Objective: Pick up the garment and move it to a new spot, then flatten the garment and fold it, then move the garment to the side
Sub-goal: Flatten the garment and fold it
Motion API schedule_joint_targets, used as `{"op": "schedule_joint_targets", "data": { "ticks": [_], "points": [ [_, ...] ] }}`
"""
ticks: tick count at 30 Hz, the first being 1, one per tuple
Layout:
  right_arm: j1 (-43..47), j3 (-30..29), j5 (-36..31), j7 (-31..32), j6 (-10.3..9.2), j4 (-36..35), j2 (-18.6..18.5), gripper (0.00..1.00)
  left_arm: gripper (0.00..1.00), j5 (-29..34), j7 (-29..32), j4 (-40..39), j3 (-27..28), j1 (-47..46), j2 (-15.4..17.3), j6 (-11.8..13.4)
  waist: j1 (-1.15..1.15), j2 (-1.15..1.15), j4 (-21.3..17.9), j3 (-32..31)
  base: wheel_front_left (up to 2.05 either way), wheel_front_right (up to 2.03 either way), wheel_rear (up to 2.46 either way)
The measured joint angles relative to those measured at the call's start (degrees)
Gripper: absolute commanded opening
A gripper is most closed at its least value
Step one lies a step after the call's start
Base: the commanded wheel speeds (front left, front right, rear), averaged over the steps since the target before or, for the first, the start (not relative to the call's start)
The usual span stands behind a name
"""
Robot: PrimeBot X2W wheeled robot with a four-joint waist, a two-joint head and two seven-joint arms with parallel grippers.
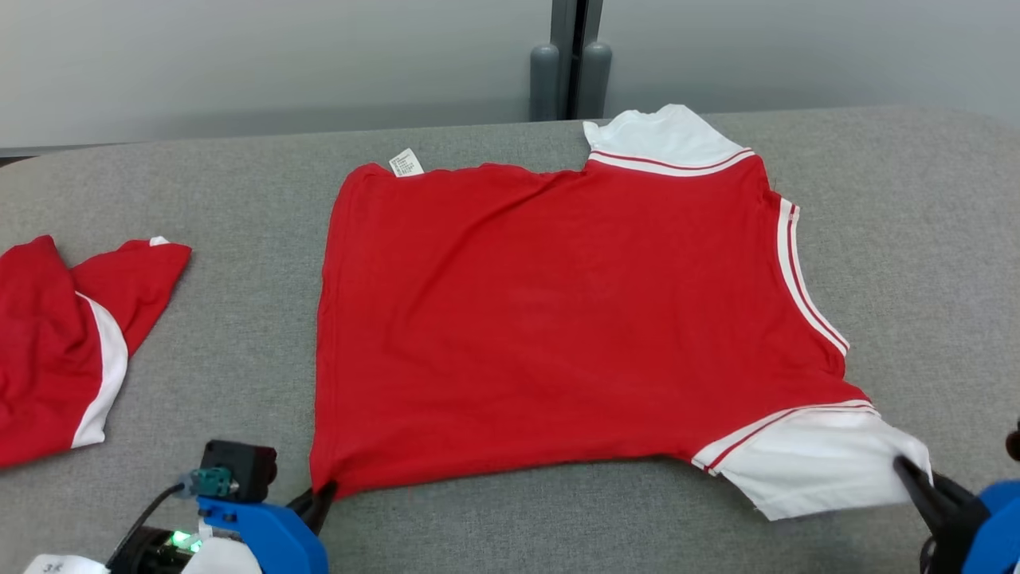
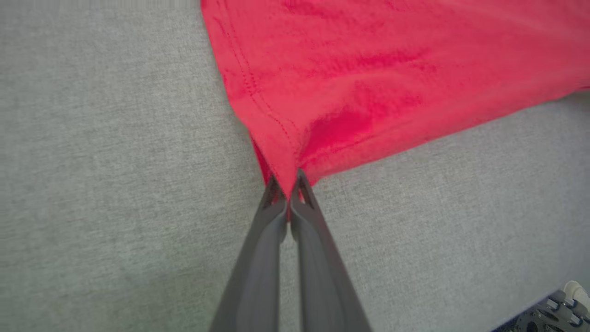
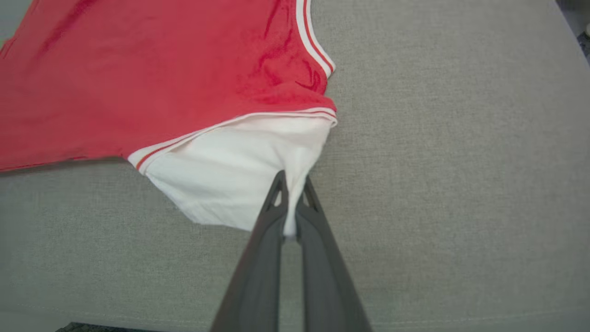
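Close to the robot, the left gripper (image 1: pixel 325 493) is pinched tight on the near bottom corner of the red shirt (image 1: pixel 558 319). The right gripper (image 1: pixel 904 466) is pinched tight on the edge of the near white sleeve (image 1: pixel 813 466). The red shirt lies spread out flat in the middle of the gray table (image 1: pixel 239 175). Off to the left lies a second shirt (image 1: pixel 56 343), red and white, bunched up and well apart. At the far edge are the far white sleeve (image 1: pixel 665 135) and a small white tag (image 1: pixel 406 163).
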Motion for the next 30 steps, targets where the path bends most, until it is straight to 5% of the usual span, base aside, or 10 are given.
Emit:
{"op": "schedule_joint_targets", "data": {
  "ticks": [13,30],
  "points": [
    [-27.2,10.6,2.7,-5.6,0.0,12.8,-11.4,0.0,0.0,-6.6,9.5,1.0,3.3,-15.9,-1.7,-0.3,0.02,0.0,-0.9,7.0,0.0,0.0,0.0],
    [-41.7,19.3,5.4,-22.1,0.0,31.0,-17.6,0.0,0.0,-5.5,2.2,13.9,4.0,-25.2,-5.4,-2.3,0.02,0.0,1.2,11.6,0.0,0.0,0.0]
  ]
}}
